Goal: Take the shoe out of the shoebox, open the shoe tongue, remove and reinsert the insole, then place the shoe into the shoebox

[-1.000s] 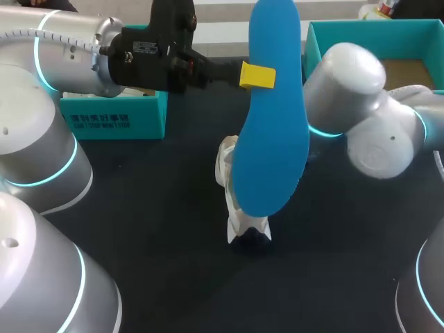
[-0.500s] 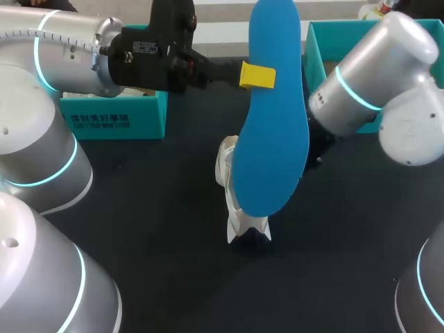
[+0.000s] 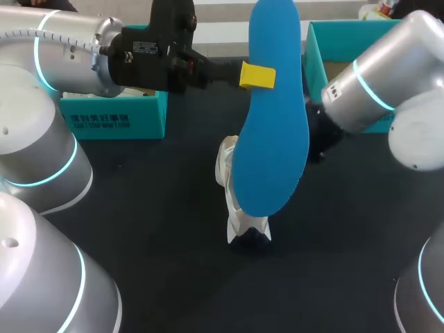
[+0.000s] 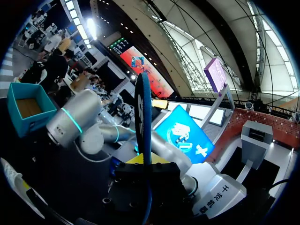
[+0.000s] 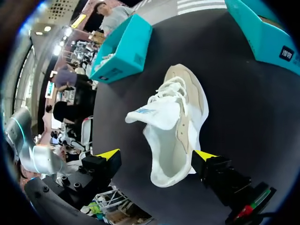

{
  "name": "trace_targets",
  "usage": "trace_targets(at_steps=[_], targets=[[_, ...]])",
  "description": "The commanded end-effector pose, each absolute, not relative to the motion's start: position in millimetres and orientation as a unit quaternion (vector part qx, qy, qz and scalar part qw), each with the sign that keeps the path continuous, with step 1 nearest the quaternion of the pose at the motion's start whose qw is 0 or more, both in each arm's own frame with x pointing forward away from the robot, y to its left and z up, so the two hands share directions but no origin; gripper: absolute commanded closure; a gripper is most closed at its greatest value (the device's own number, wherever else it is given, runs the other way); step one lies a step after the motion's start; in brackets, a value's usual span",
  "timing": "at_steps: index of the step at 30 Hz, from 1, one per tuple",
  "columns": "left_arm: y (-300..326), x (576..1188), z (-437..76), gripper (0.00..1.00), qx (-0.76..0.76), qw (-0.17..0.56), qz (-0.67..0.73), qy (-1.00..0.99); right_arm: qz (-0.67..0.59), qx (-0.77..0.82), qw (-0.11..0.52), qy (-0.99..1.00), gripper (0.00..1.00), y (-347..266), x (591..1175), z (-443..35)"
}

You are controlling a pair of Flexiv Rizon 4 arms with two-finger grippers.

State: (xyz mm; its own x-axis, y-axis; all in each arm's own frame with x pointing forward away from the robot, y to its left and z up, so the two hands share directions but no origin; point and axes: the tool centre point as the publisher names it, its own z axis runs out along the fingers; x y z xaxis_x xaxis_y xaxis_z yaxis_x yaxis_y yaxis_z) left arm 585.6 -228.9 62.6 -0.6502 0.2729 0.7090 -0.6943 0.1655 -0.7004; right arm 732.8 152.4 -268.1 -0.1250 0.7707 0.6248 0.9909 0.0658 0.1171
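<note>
My left gripper [image 3: 266, 75] holds a blue insole [image 3: 270, 125] high over the table, shut on its edge. In the left wrist view the insole [image 4: 143, 112] stands edge-on between the yellow fingertips [image 4: 140, 159]. A white and beige shoe [image 5: 176, 124] lies on the dark table, its tongue pulled up. In the head view the shoe [image 3: 236, 211] is mostly hidden behind the insole. My right gripper [image 5: 156, 155] hovers open over the shoe's near end, one finger on each side. In the head view the insole hides its fingers.
An open teal shoebox [image 3: 409, 31] stands at the back right, also seen in the right wrist view as the shoebox [image 5: 265, 35]. A second teal box [image 3: 114, 114] sits at the back left, behind my left arm. The dark tabletop [image 3: 159, 229] lies bare in front of the shoe.
My right arm has risen, and its gripper has opened wide. The left arm and the insole have not moved.
</note>
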Motion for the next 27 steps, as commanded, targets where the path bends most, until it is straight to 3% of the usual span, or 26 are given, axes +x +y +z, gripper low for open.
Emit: trace_targets(at_steps=[1, 12, 27], targets=[[-230.2, 585.3, 61.2, 1.0, 0.16, 0.386, 0.626, -0.658, -0.349, -0.616, 0.21, -0.674, 0.0, 124.7, 712.4, -245.3], [-230.2, 585.3, 61.2, 1.0, 0.16, 0.386, 0.626, -0.658, -0.398, -0.584, 0.323, -0.629, 0.0, 105.4, 712.2, -211.0], [-230.2, 585.3, 61.2, 1.0, 0.16, 0.386, 0.626, -0.658, -0.432, -0.557, 0.34, -0.622, 0.0, 113.8, 720.7, -198.8]])
